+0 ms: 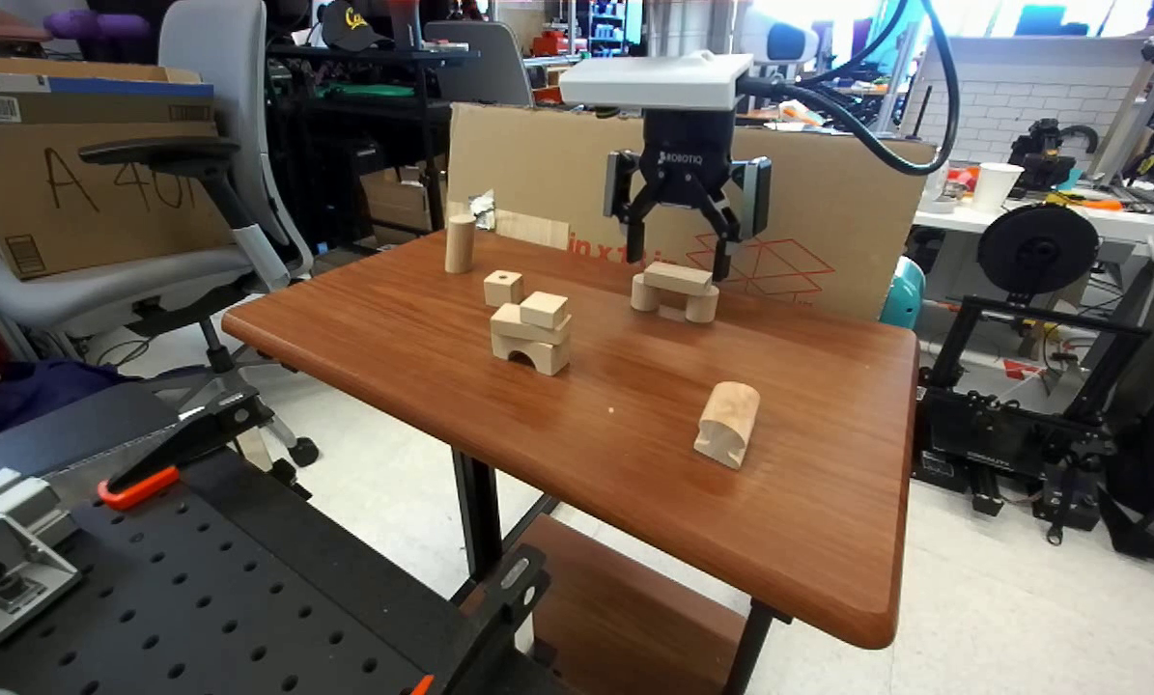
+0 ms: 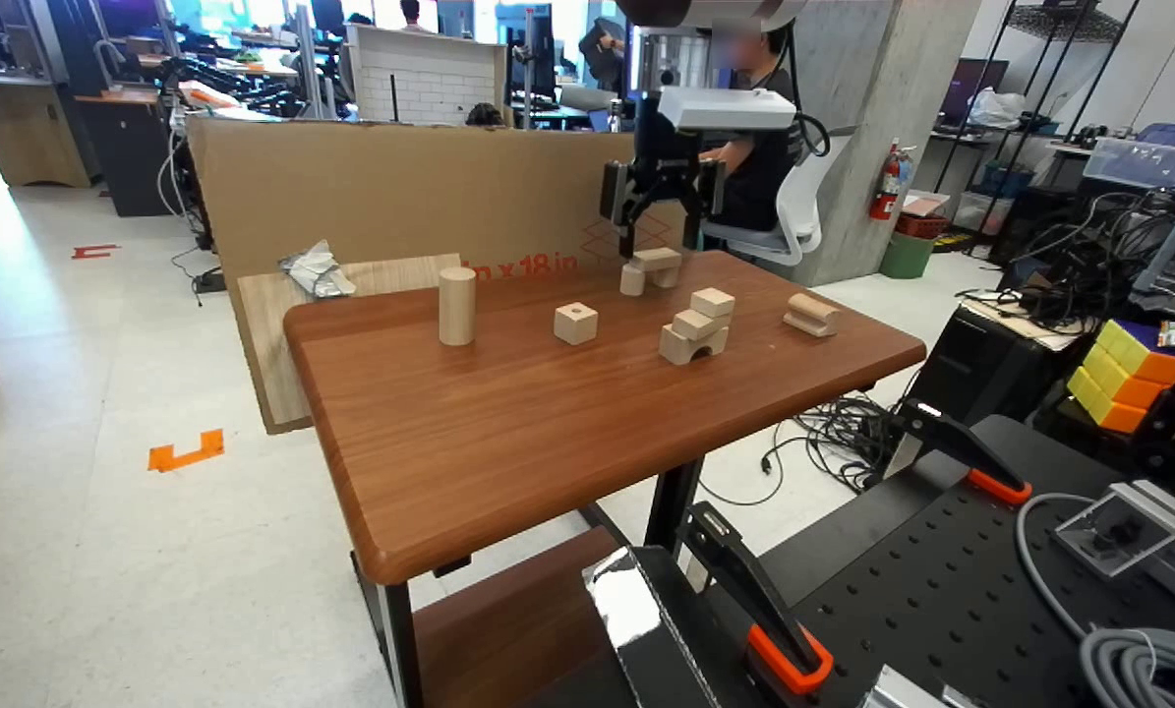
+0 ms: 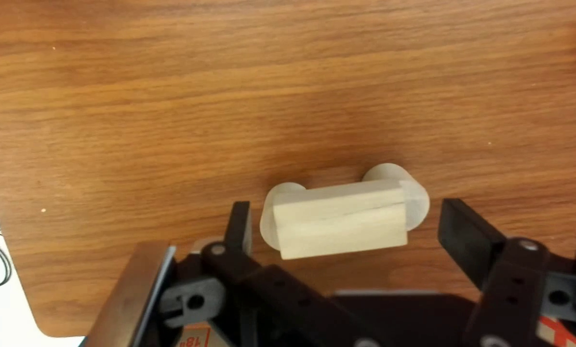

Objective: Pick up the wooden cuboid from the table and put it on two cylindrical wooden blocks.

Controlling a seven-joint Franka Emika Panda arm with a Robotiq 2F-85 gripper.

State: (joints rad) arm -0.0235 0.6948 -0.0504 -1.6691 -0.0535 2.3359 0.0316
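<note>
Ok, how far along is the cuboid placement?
Done, it seems: the wooden cuboid lies across the two cylindrical wooden blocks. In hand: nothing; the gripper is open, with gaps on both sides of the cuboid in the wrist view. Left: probably only backing the gripper away, since it hovers over the cuboid.

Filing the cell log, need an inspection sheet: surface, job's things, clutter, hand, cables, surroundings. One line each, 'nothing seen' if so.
Surface: brown table, wood-grain top, tiny pale specks.
Job's things: wooden cuboid bridges the two cylindrical wooden blocks.
Clutter: tall cylinder, drilled cube, arch block under stacked blocks, round-topped block.
Hand: open, above the cuboid, gap on both sides in the wrist view.
Cables: black cable from the white housing above the hand; floor tangle and grey coil in an exterior view.
Surroundings: cardboard sheet beyond the table in both exterior views; chair holding a box; person in the background.
</note>
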